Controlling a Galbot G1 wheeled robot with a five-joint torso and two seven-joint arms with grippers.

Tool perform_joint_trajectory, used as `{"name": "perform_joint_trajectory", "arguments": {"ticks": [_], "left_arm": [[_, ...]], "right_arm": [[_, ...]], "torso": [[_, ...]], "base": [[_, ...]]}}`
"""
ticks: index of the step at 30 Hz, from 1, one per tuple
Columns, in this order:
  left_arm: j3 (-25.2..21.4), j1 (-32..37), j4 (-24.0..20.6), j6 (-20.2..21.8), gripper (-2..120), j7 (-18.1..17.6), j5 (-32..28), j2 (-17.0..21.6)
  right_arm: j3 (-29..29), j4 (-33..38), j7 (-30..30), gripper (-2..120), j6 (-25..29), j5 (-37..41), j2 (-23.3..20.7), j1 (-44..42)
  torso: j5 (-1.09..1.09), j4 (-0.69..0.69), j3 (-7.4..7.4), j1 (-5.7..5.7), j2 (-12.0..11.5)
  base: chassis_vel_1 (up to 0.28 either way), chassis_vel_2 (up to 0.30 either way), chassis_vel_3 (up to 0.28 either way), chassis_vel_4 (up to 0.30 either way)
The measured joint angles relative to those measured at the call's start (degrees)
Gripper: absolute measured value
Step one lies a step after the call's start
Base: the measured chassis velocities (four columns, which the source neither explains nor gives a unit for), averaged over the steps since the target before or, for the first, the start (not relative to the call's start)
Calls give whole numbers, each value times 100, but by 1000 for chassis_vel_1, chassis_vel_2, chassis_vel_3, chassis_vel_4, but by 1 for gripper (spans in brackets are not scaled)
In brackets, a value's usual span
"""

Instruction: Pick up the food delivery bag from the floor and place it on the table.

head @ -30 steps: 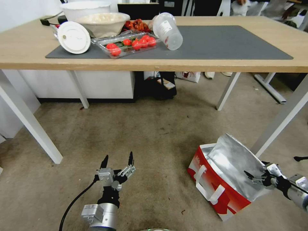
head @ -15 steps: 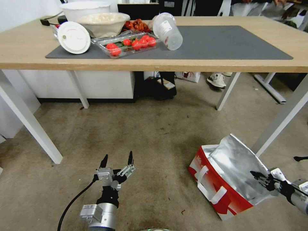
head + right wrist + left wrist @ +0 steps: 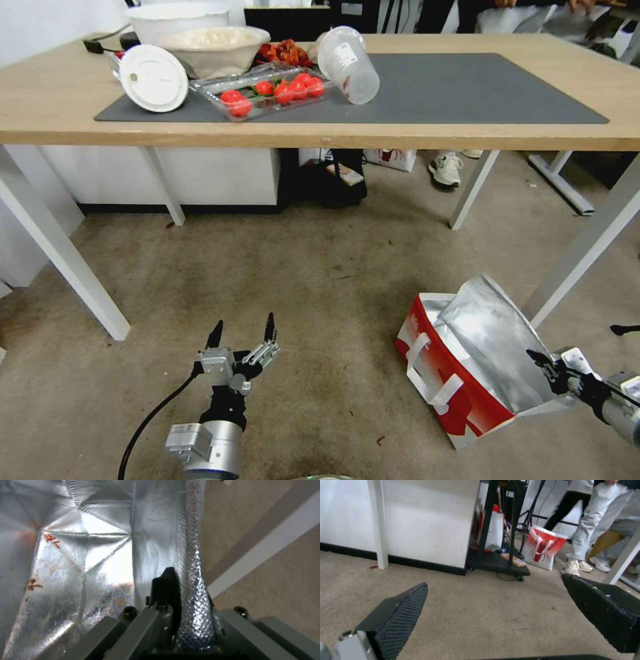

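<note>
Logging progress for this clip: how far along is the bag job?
Done: the right gripper is shut on the foil rim of the food delivery bag. In hand: the bag rests on the floor, tilted. Left: lifting it onto the table. The left gripper hangs open, empty.

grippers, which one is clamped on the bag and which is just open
The right gripper is shut on the food delivery bag foil rim; the left gripper hangs open over bare floor.

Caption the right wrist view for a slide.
Right hand shut on the silver foil edge of the white-and-red paper food delivery bag, beige carpet floor beside it.
</note>
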Motion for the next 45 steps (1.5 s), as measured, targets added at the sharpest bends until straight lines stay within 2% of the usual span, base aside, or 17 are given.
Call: {"name": "perform_joint_trajectory", "arguments": {"ticks": [9,11,16,24,33,36,37,38,40,42,45], "left_arm": [[-34,-10,17,14,100,-3,7,11],[-42,-12,10,16,100,-4,5,18],[-80,-21,-19,18,100,-27,-18,27],[-101,-22,-51,20,100,-33,-50,30],[-143,-26,-115,79,100,-49,-70,30],[-162,-29,-119,85,100,-38,-55,28],[-163,-30,-118,85,100,-37,-49,27],[-163,-30,-118,85,100,-37,-49,27],[-167,-42,-119,85,100,-40,-47,30],[-168,-44,-119,86,100,-42,-47,33],[-181,-55,-118,93,100,-61,-49,43]], "right_arm": [[-60,470,-126,0,178,1009,-347,-299],[-36,645,-172,0,83,1265,-447,-378],[95,1376,-202,0,-588,2333,-791,-502],[105,2217,-137,0,-1183,3457,-1129,-545],[-45,2739,-139,0,-1504,4168,-1607,-566],[-88,2743,-478,0,-1504,4283,-1861,-495],[-101,2666,-811,0,-1455,4271,-2012,-448],[-101,2666,-811,0,-1455,4271,-2012,-448],[-125,2511,-1292,0,-1357,4208,-2255,-389],[-129,2459,-1420,0,-1326,4189,-2332,-371],[-121,2215,-2040,0,-1133,4170,-2595,-301]], "torso": [[0,-1,0,0,0],[0,-1,0,0,0],[0,1,0,0,0],[0,1,0,0,1],[-1,0,0,0,1],[0,0,0,0,1],[-1,0,0,0,0],[-1,0,0,0,0],[0,0,0,0,0],[0,0,0,0,0],[0,1,0,0,1]], "base": [[0,0,0,0],[0,0,0,0],[0,0,0,0],[0,0,0,0],[0,0,0,0],[0,0,0,0],[0,0,0,0],[0,0,0,0],[0,0,0,0],[0,0,0,0],[0,0,0,0]]}}
